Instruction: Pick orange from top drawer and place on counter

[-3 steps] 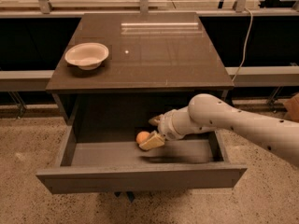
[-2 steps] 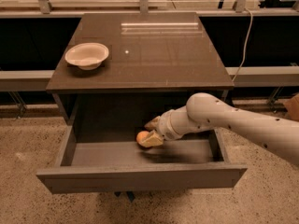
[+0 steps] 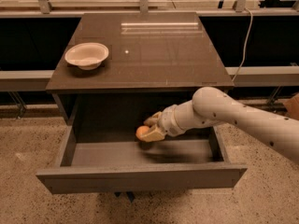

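Note:
The top drawer [image 3: 140, 176] is pulled open below the counter [image 3: 140, 55]. My gripper [image 3: 148, 129] reaches in from the right on a white arm and is shut on the orange [image 3: 141, 132]. The small round orange shows between the tan fingers [image 3: 153, 134], held a little above the drawer's grey floor, near the middle of the drawer. The dark glossy counter top lies above and behind it.
A white bowl [image 3: 87, 55] stands on the counter's left side. Speckled floor [image 3: 28, 139] surrounds the cabinet. A railing and a cable run behind the counter.
My gripper has risen with the orange in it, lifting it off the drawer floor. The drawer and bowl have not moved.

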Motion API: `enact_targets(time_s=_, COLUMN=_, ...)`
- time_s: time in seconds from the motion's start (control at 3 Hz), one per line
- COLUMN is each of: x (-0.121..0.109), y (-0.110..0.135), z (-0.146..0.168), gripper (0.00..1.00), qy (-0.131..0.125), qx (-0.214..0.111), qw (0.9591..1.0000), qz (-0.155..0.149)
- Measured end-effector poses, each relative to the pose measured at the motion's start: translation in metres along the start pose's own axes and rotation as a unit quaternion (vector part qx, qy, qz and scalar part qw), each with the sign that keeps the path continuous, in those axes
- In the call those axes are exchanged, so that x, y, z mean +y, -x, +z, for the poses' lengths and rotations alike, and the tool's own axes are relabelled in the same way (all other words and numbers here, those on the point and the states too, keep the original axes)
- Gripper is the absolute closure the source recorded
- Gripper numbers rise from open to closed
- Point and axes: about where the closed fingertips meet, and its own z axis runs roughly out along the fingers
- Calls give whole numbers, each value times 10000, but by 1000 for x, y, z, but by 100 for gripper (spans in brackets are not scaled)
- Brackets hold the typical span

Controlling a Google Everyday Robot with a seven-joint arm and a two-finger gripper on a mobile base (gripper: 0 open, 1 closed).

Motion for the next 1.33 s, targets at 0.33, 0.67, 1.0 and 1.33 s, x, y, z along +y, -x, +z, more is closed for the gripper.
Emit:
enact_targets(time_s=0.33, x=-7, y=33, z=-55, gripper=100, qy=-154, qx=-763, qw=9968, qz=-185)
enact_targets(time_s=0.67, x=-8, y=67, z=-130, gripper=100, qy=-345, qx=-1310, qw=9891, qz=-576)
enact_targets(time_s=1.0, x=-9, y=102, z=-186, gripper=100, qy=-361, qx=-1604, qw=9816, qz=-976)
enact_targets(time_s=1.33, x=-22, y=135, z=-227, gripper=100, qy=-500, qx=-1600, qw=9789, qz=-1165)
